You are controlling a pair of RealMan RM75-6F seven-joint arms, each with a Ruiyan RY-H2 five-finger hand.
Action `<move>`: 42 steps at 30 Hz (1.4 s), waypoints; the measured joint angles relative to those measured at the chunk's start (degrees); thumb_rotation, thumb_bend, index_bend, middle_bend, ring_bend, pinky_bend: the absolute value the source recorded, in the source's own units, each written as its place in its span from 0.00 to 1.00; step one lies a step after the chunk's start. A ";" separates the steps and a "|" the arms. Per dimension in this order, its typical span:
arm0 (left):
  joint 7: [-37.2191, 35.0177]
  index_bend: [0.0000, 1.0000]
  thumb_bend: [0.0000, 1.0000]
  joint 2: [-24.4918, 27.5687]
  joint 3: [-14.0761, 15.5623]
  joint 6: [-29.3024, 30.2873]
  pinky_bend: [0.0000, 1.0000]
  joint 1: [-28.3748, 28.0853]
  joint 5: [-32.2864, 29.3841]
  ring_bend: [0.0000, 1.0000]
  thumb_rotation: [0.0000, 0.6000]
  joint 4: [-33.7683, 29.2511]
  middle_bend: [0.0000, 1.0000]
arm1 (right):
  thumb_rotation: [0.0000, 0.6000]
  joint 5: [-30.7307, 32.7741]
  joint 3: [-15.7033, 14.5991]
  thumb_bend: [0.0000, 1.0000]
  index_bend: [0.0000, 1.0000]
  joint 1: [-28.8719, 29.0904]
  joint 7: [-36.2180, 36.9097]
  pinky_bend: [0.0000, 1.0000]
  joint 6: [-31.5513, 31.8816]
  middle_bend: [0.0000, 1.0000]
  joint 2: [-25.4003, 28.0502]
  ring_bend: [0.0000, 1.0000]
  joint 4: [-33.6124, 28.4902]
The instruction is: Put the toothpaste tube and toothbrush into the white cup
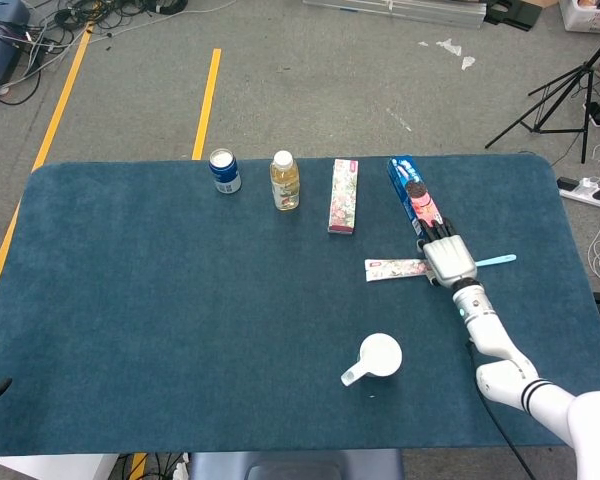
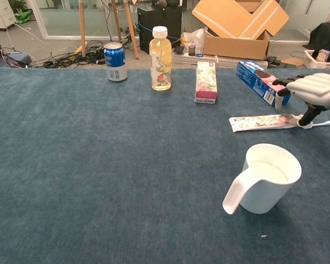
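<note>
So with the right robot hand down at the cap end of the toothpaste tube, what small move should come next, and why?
Probably close the fingers on the tube. The right robot hand sits over the cap end of the toothpaste tube, thumb touching down beside it, but no grip shows yet. The tube lies flat on the table beside the toothbrush, and the white cup is empty.

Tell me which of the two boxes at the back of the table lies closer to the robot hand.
The blue rectangular box, lying flat just beyond the right robot hand. The white-and-pink floral box sits further left, near the yellow bottle.
</note>
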 measured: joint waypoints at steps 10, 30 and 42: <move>0.06 0.39 0.00 0.03 -0.03 0.02 0.17 -0.02 -0.03 0.16 1.00 -0.05 0.14 | 1.00 -0.83 -0.11 0.16 0.38 -0.30 1.57 0.00 -0.16 0.00 -0.04 0.00 0.46; 0.16 0.38 0.00 -0.02 0.16 -0.17 0.17 -0.09 0.10 0.16 1.00 0.14 0.14 | 1.00 -0.78 0.55 0.16 0.38 0.24 0.69 0.00 -1.23 0.00 -0.32 0.00 1.12; 0.17 0.39 0.00 0.07 0.14 -0.16 0.17 -0.05 -0.02 0.16 1.00 -0.12 0.14 | 1.00 0.34 0.84 0.19 0.45 0.89 -1.39 0.00 -2.91 0.00 -1.57 0.00 2.48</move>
